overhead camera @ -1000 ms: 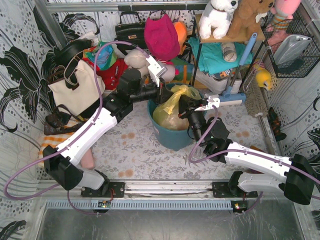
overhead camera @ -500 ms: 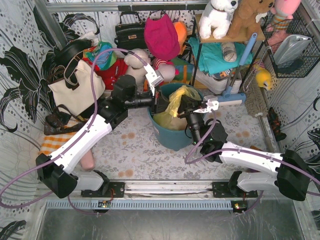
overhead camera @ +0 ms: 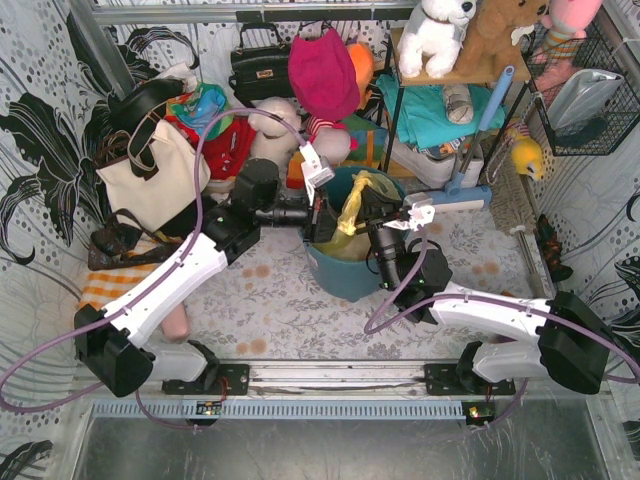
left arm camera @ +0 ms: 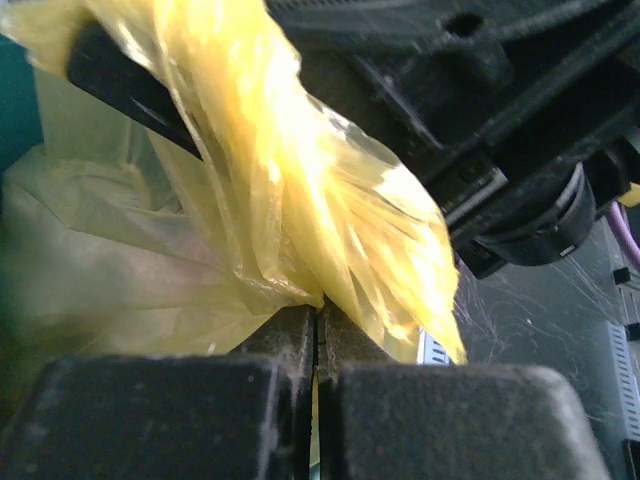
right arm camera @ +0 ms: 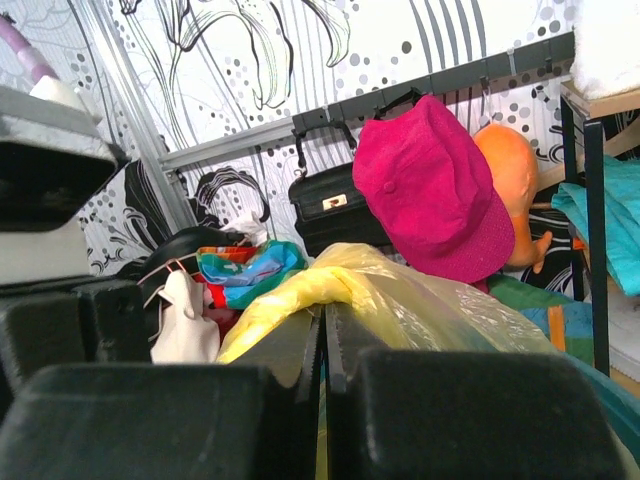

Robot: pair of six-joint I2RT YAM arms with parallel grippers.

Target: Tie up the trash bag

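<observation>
Both grippers have stayed at the bin over the last second: the left gripper (overhead camera: pixel 318 214) moved toward the near side and the right gripper (overhead camera: pixel 368 210) barely moved. The trash bag (overhead camera: pixel 352 205), a rounded puff before, is now drawn into a narrow yellow strand between them. The left arm runs diagonally from its base at the near-left edge, its white forearm long and straight, with the wrist levelled and pointing right at the bag. The right arm lies low along the near-right side, bends at the elbow just in front of the bin and reaches up toward the bag's top. In the left wrist view the left gripper (left arm camera: pixel 317 322) has its fingers pressed together on a fold of the trash bag (left arm camera: pixel 300 200), and the twisted plastic rises up and away from them. In the right wrist view the right gripper (right arm camera: pixel 323 335) is likewise clamped, with a sliver of yellow in the seam and the trash bag (right arm camera: pixel 400 295) draped over its tips. The bag sits inside the teal bin (overhead camera: pixel 345 275), which stands mid-table. Open patterned table (overhead camera: pixel 280 300) lies in front of the bin, between the arms. Behind it the room is tight, with a cream tote (overhead camera: pixel 150 175) at the left, plush toys (overhead camera: pixel 275 120), a black handbag (overhead camera: pixel 260 65) and a magenta cap (overhead camera: pixel 322 75) at the back, and a shelf rack (overhead camera: pixel 400 130) just beside the bin's far-right rim.
</observation>
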